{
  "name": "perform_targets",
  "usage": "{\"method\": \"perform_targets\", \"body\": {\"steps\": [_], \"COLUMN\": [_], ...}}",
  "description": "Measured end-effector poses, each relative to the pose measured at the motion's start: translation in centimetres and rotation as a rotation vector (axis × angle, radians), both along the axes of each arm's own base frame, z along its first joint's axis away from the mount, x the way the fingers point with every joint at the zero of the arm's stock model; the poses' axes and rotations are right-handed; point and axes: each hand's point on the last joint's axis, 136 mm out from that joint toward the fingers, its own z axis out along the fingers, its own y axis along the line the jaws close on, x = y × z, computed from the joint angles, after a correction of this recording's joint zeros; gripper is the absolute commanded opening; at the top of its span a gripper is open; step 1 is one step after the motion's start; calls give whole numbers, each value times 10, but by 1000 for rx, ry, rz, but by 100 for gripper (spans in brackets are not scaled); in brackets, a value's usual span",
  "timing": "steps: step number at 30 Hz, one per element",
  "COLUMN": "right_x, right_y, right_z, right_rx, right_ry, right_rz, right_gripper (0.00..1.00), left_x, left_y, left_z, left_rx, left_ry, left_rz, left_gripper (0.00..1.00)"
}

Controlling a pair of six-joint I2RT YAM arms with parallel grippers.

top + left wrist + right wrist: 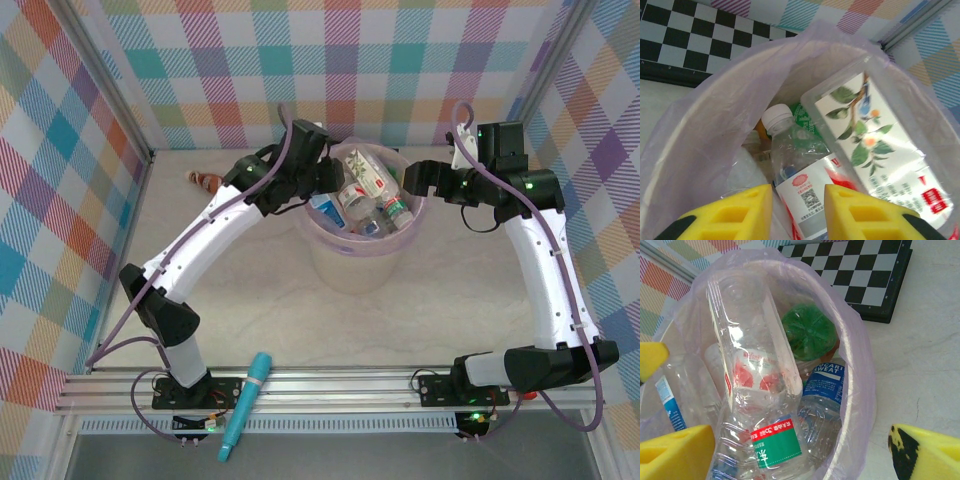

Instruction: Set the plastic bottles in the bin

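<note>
The plastic bottles (368, 200) are piled inside the bin (355, 262) at frame centre; one brownish bottle (204, 181) is seen at its upper left. The left gripper (798, 192) is held narrowly parted and empty; the right gripper (800, 452) is spread wide.

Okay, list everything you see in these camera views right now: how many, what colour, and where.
bin: one, translucent pale pink with a liner, mid-table.
plastic bottles: several piled in the bin, exact count unclear; mostly clear, with red, blue, green and white labels.
green bottle: one, deep in the bin.
bottle outside the bin: one, brownish, lying on the table to the far left.
teal tube: one, on the near rail.
checkerboard: one, black and white, beside the bin.
table: one, pale beige.
left gripper: yellow fingers, open, above the bin.
right gripper: yellow fingers, wide open, over the bin's rim.
</note>
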Motion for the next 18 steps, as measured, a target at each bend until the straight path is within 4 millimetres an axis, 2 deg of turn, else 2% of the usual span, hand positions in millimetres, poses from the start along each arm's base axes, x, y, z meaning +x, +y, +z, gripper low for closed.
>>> {"method": "perform_targets", "body": {"steps": [7,12,18], "right_x": [0,0,0], "right_y": [0,0,0], "right_z": [-1,-1,0], "right_rx": [1,1,1], "right_ry": [2,2,1], "right_rz": [1,1,1], "right_gripper": [90,89,89], "left_x": [-2,-5,-7], "left_y": [3,5,8], "left_z": [-22,-12,13], "left_rx": [36,19,-19], "left_ry": [40,24,-24], "left_rz": [5,5,3], "left_gripper": [31,48,54]}}
